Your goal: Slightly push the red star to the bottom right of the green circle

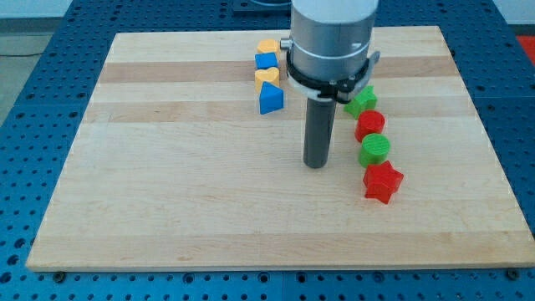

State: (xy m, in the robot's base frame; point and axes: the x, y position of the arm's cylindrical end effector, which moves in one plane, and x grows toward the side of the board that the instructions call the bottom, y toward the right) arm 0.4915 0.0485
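**Wooden bench with two rows of coloured blocks and a dark rod between them**

A pale wooden bench point(167, 167) fills most of the view, resting on a blue perforated surface point(25, 50) that shows around its edges. The view's left half of the bench carries nothing.

Near the view's top, just left of centre, four blocks form a short column. From top to bottom: a yellow block point(267, 46) whose shape is hard to make out, a blue block point(266, 61) that looks roughly cubic, another yellow block point(267, 77), and a blue triangle-like block point(271, 99). They sit touching or nearly touching.

Right of this column hangs the arm's grey cylindrical body point(330, 38), ending in a straight dark rod. My tip point(315, 165) rests on the bench near the centre, below and right of the blue triangle-like block and left of the second column, touching no block. The arm has no gripper, so there is no open or closed state to tell.

Further right, a second column runs downward: a green block point(362, 102), partly hidden by the arm, a red block point(369, 125), the green circle point(374, 150), and the red star point(383, 181). The red star lies directly below the green circle, slightly to the view's right, just about touching it. My tip is left of the green circle, clearly apart from it.
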